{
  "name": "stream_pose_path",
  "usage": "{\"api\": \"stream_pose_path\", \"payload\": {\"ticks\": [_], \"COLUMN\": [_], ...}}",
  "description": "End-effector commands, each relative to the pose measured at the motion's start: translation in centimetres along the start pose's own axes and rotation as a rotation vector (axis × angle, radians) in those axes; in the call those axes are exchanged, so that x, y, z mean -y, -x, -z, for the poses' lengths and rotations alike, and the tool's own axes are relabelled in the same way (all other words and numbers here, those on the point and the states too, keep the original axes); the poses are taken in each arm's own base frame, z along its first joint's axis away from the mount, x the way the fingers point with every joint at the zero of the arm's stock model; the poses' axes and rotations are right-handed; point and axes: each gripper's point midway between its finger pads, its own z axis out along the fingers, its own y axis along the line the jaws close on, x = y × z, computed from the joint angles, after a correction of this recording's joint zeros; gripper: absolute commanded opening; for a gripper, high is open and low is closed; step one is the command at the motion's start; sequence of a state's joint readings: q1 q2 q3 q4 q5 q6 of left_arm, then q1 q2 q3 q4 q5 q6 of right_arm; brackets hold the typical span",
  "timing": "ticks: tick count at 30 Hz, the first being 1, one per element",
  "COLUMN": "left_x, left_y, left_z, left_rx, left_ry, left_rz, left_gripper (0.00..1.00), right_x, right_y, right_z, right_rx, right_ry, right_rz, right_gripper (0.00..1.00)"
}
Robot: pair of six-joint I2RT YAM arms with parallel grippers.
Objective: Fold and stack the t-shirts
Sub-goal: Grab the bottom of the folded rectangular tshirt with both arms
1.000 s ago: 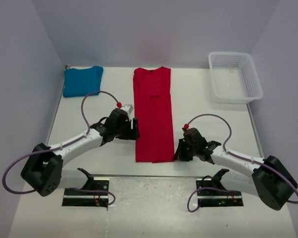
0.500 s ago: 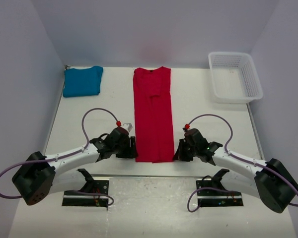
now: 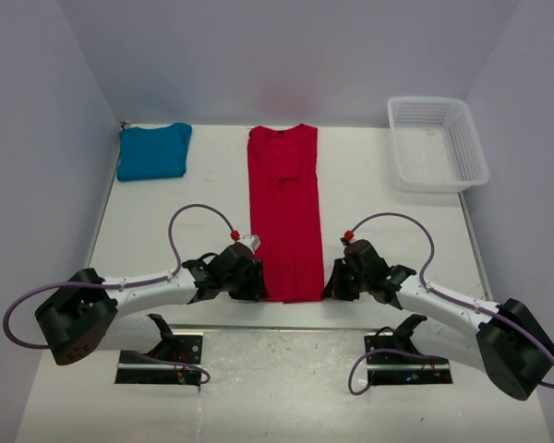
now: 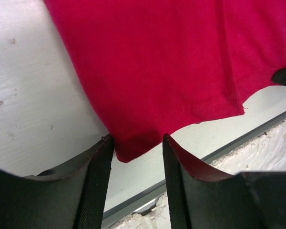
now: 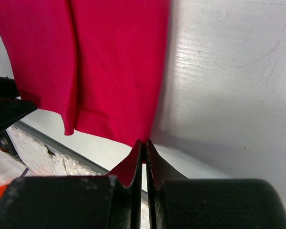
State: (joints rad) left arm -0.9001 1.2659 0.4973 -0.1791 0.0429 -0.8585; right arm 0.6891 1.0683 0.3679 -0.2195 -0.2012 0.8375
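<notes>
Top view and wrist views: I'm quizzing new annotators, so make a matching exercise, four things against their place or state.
1 red shirt
2 blue shirt
3 basket
4 left gripper

A far right
B far left, folded
C middle, laid out long
D jaws open at a hem corner

Pairs: 1-C, 2-B, 3-A, 4-D
</notes>
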Motion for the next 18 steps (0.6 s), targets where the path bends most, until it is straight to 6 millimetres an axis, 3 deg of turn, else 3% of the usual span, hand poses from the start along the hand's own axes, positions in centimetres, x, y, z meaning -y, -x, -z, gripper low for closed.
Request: {"api": "stream_pose_path", "payload": {"ticks": [1, 5, 13, 18], "left_x": [-1.1, -1.4, -2.8, -3.7], "left_y": [-0.9, -1.5, -2.8, -3.6], "left_z": [-0.5, -0.4, 0.2, 0.6], "left_rx": [-0.020, -0.029, -0.041, -0.048], "left_ry": [0.057, 0.062, 0.082, 0.092], "left_rz": [0.017, 0.020, 0.040, 0.048], "left_gripper": [0.45, 0.36, 0.01, 0.00], "right_x": [-0.1, 0.0, 0.0, -0.1], "right_y": [0.1, 0.1, 0.0, -0.1], "right_z": [0.2, 0.1, 0.1, 0.0], "right_rx": [0.015, 0.016, 0.009, 0.002], "right_ry": [0.009, 0.004, 0.002, -0.006], "right_rz": [0.010, 0.010, 0.014, 0.026], "right_gripper": [0.00, 0.00, 0.00, 0.00]}}
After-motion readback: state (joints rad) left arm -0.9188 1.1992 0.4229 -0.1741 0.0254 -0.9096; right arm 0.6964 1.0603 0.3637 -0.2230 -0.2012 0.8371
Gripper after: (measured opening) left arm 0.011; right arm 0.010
